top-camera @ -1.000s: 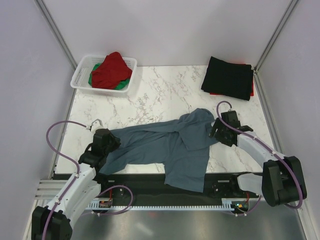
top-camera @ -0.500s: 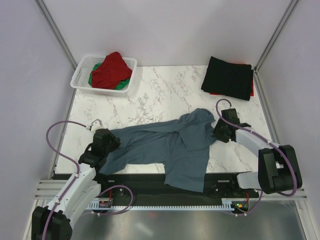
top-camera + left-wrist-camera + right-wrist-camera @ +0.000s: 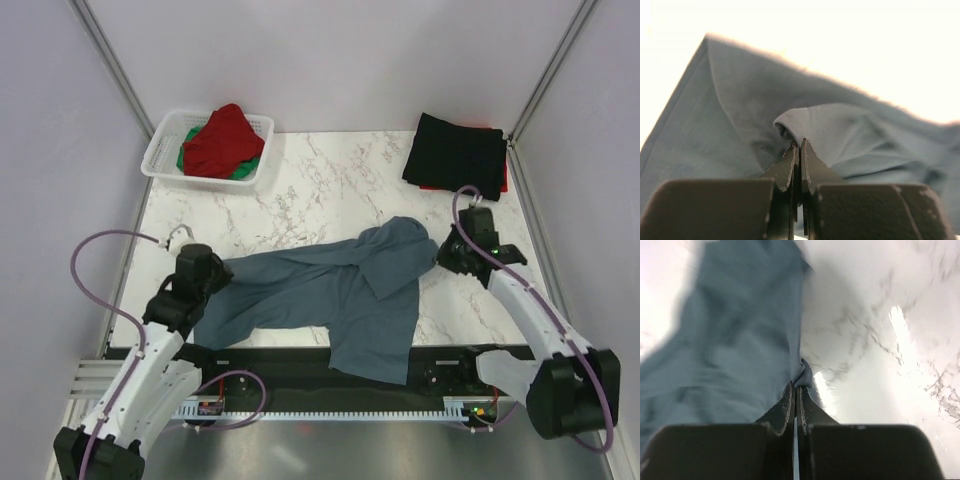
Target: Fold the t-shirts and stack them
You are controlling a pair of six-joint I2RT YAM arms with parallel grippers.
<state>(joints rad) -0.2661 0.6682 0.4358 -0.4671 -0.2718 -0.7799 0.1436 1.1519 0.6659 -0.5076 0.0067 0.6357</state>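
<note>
A slate blue-grey t-shirt [image 3: 330, 290] lies crumpled across the front of the marble table [image 3: 320, 185], and part of it hangs over the near edge. My left gripper [image 3: 213, 277] is at the shirt's left end. In the left wrist view the gripper [image 3: 800, 146] is shut on a pinched fold of the blue-grey fabric [image 3: 740, 110]. My right gripper [image 3: 441, 254] is at the shirt's right edge. In the right wrist view it [image 3: 798, 386] is shut on a small tuck of the cloth [image 3: 730, 330]. A folded black t-shirt [image 3: 458, 155] lies at the back right on top of a red one [image 3: 504, 182].
A white lattice basket [image 3: 163, 150] at the back left holds a red t-shirt [image 3: 222, 140] over a green one [image 3: 240, 172]. Purple cables loop beside both arms. Grey walls close in the table on three sides.
My right gripper has closed onto the shirt's right edge, and its arm has lifted. The left arm has lifted and shifted slightly left, still gripping.
</note>
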